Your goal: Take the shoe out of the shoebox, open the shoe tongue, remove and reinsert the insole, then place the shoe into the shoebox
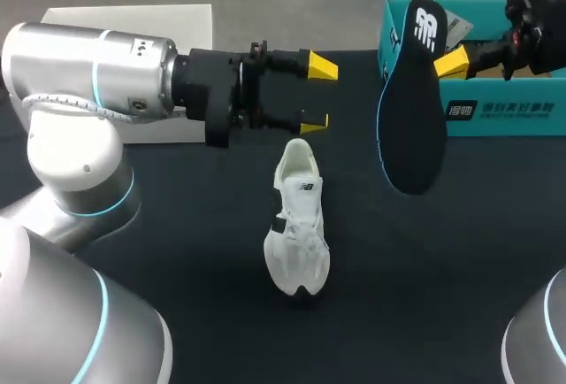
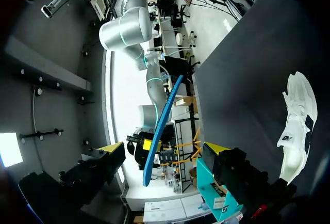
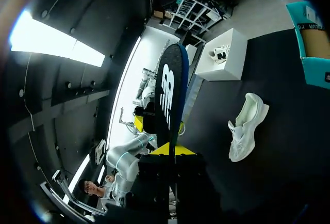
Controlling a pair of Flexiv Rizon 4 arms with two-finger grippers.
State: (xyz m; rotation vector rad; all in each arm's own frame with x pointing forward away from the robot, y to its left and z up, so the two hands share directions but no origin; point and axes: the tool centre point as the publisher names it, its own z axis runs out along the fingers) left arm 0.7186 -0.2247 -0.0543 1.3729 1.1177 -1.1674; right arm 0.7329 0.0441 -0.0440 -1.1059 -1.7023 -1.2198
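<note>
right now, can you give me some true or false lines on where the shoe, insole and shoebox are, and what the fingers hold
1. The right gripper holds the insole up off the table. True.
2. The shoe sits inside the shoebox. False: it lies on the table, outside the shoebox.
3. The left gripper is shut on the shoe. False: its fingers are open and hold nothing, by the shoe's far end.
4. The shoe is white and the table under it is dark. True.
</note>
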